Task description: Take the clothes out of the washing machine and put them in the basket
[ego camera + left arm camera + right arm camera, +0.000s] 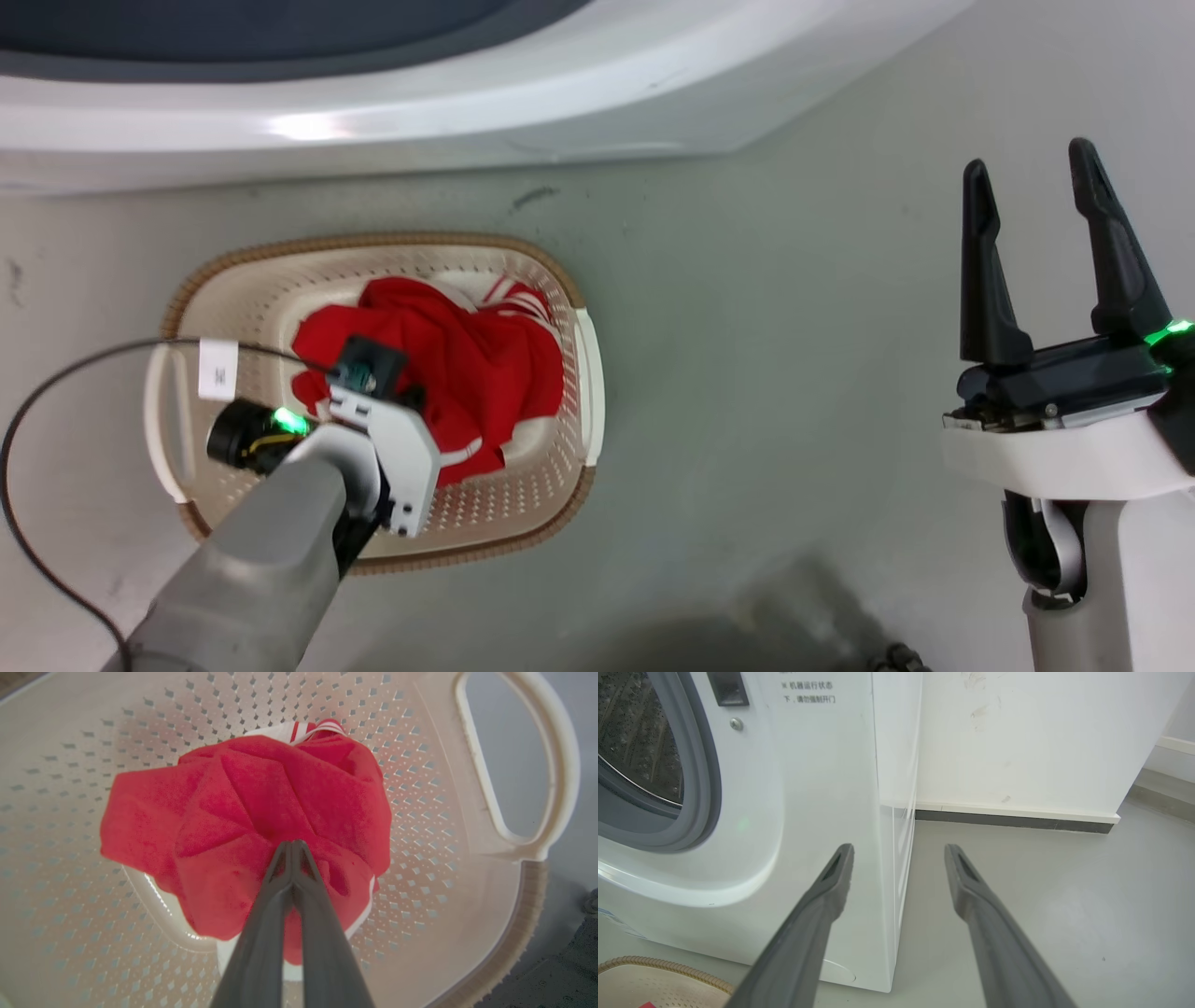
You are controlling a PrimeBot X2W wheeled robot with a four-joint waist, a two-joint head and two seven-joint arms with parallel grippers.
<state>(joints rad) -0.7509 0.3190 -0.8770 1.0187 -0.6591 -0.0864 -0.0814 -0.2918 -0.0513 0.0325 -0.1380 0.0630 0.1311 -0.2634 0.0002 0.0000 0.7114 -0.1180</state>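
Grey smooth floor [747, 373] carries the cream perforated plastic basket [556, 448] before the white front-loading washing machine [448, 112]. Red fabric clothes [485, 364] lie bunched inside, seemingly limp and light, any crease a hold; the left gripper [292, 848] has its jaws closed on a fold, the right gripper [1027, 159] has jaws apart, empty

Smooth grey floor [1064, 896], scuffed white wall [1031, 742], white skirting [1017, 811] over a dark strip, soft even light

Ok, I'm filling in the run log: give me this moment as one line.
left gripper: shut on clothes, inside basket | right gripper: open, empty, near washing machine | stage: release pending
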